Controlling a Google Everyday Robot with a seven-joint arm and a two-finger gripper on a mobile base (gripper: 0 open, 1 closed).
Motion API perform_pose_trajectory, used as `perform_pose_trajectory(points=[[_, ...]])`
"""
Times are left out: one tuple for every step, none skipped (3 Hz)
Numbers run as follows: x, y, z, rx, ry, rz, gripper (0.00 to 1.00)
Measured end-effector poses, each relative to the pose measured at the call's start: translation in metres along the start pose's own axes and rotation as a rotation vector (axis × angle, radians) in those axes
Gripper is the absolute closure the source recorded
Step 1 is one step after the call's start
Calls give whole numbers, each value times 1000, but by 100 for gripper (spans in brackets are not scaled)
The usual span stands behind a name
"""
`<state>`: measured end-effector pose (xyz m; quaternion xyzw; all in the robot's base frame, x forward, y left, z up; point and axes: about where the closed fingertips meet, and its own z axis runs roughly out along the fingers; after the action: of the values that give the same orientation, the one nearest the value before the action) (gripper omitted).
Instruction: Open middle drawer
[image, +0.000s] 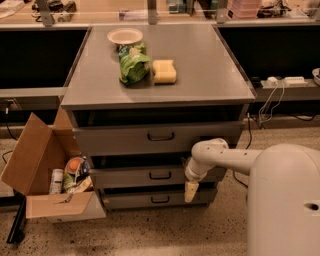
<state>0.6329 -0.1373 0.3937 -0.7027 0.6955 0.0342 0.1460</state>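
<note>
The middle drawer (135, 177) is the medium-height grey front in the grey cabinet, with a small dark bar handle (160, 175) at its centre. It sits between the taller top drawer (120, 139) and the slim bottom drawer (130, 200). My gripper (191, 191) hangs downward from the white arm (220, 156), right of the middle drawer's handle and apart from it. It is in front of the right end of the lower drawer fronts and holds nothing I can see.
On the cabinet top (210, 65) lie a white bowl (125, 36), a green bag (132, 64) and a yellow sponge (164, 71). An open cardboard box (35, 160) with bottles and packets stands at the left on the floor. My white base (285, 200) is at the right.
</note>
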Motion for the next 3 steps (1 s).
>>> perform_pose_trajectory(points=[[0,2,1,-20,2,-9,14],[-1,1,-1,-20,2,-9,38],[-3,-1,-8,-20,2,-9,63]])
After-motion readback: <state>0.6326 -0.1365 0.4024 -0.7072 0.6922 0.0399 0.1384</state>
